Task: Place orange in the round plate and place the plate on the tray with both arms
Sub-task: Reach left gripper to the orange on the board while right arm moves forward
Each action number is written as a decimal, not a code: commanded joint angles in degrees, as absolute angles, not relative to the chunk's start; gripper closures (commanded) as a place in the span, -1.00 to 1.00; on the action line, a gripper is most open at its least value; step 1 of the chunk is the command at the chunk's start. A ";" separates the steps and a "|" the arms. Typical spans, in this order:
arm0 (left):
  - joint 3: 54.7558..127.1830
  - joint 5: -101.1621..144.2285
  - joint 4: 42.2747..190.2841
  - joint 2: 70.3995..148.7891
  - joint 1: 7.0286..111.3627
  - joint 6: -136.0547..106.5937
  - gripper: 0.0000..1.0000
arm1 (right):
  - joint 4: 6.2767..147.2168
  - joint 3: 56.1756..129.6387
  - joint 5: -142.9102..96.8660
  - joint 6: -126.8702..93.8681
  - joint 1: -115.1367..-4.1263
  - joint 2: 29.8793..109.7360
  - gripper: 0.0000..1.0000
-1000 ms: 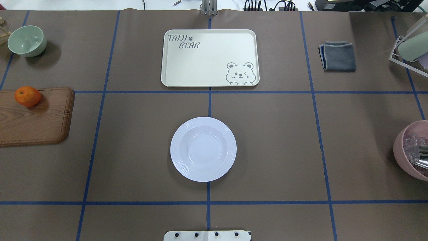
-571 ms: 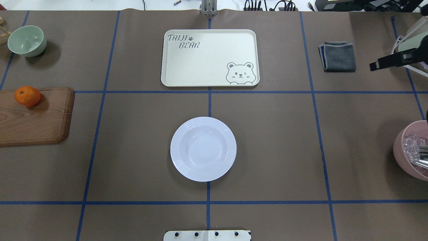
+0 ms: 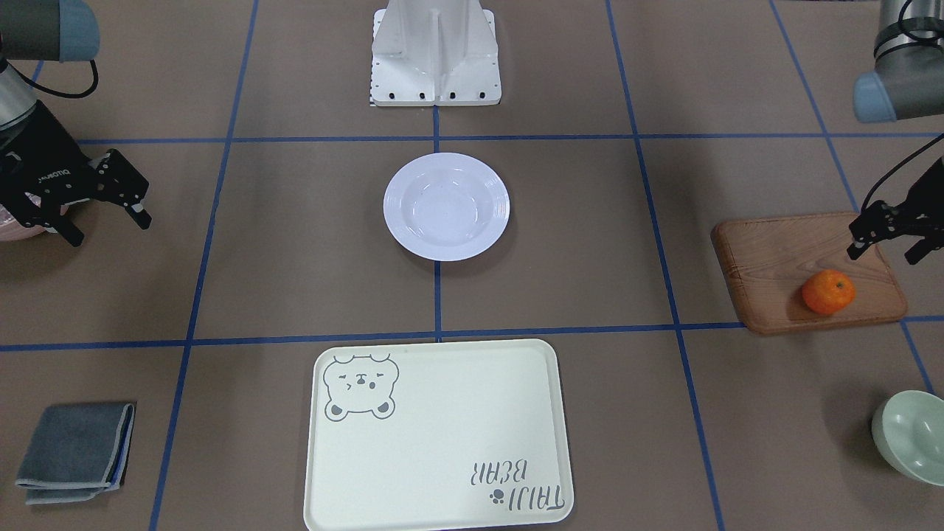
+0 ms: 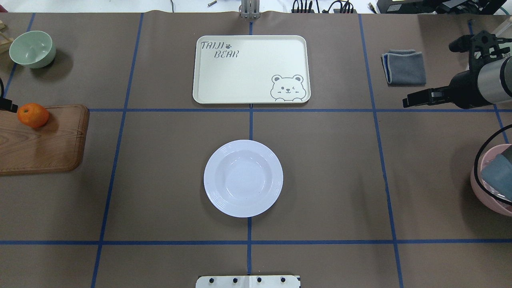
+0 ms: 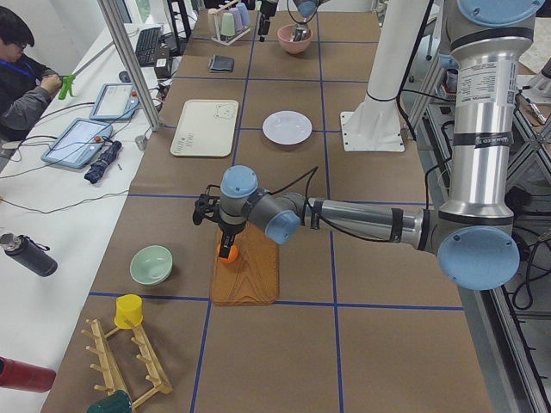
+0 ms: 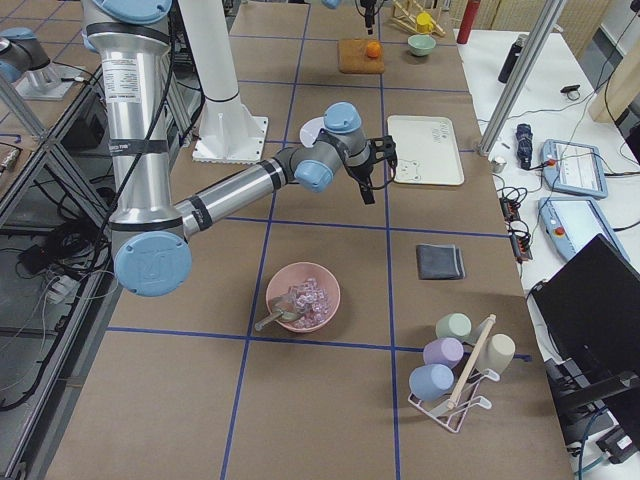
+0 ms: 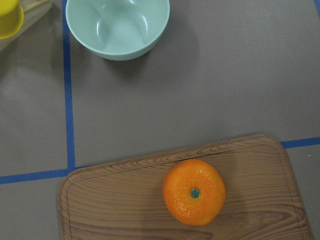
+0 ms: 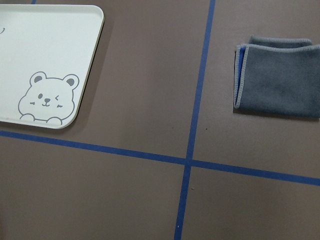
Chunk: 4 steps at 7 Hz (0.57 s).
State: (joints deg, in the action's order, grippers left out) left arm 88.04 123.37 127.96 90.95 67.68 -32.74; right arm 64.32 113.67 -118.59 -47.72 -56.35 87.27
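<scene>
Fingers [image 3: 857, 237] of the left gripper [image 3: 882, 254] hang spread and empty over the wooden board [image 3: 767, 258], close to the orange [image 3: 828, 291] near its far edge, where an off-centre descent could nudge it rolling onto the desk [image 3: 590, 295].

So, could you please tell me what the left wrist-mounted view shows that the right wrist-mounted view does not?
Only the left wrist view: a small bright-orange mandarin resting on a brown wooden board, with a pale green bowl standing apart from the board. Only the right wrist view: a corner of the cream rectangular plastic tray with its bear drawing, and a folded grey cloth. Both: the brown table covering crossed by blue tape lines.
</scene>
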 commanded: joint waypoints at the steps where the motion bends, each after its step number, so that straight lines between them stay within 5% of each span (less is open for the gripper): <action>1: 83.33 121.11 131.04 94.04 64.08 -36.30 -0.97 | 64.34 113.56 -118.21 -47.81 -56.16 87.36 -1.00; 4: 80.00 119.53 131.22 95.88 62.32 -36.30 -0.96 | 64.34 113.38 -118.21 -47.81 -56.34 87.36 -1.00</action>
State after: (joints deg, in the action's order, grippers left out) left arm 82.08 120.17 131.04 94.70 62.85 -36.36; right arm 64.34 113.48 -118.22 -47.75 -56.20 87.36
